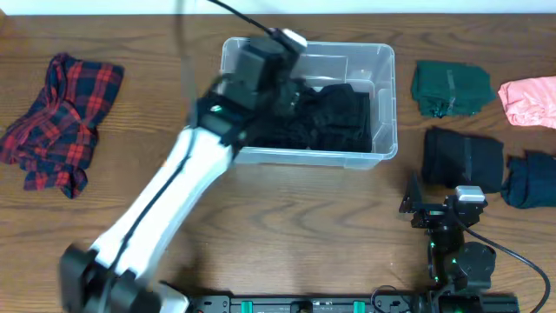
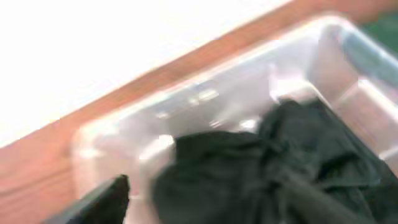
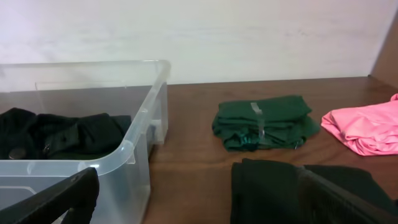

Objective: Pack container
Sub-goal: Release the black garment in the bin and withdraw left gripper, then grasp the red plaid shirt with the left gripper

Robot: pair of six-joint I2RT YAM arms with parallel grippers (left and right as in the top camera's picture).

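Note:
The clear plastic container (image 1: pixel 388 97) stands at the back middle of the table, with black clothing (image 1: pixel 334 117) lying crumpled inside. My left gripper (image 1: pixel 274 74) hangs over the container's left half. In the blurred left wrist view its jaws (image 2: pixel 211 199) stand open above the black garment (image 2: pixel 261 168), and nothing is gripped. My right gripper (image 1: pixel 439 209) rests low near the front right, open and empty. In its own view (image 3: pixel 205 199) it faces the container's wall (image 3: pixel 134 155) and a folded black garment (image 3: pixel 280 186).
A red plaid shirt (image 1: pixel 61 117) lies bunched at the far left. Right of the container are a folded green garment (image 1: pixel 449 87), a pink one (image 1: pixel 530 100), a folded black one (image 1: pixel 462 156) and a dark blue one (image 1: pixel 534 178).

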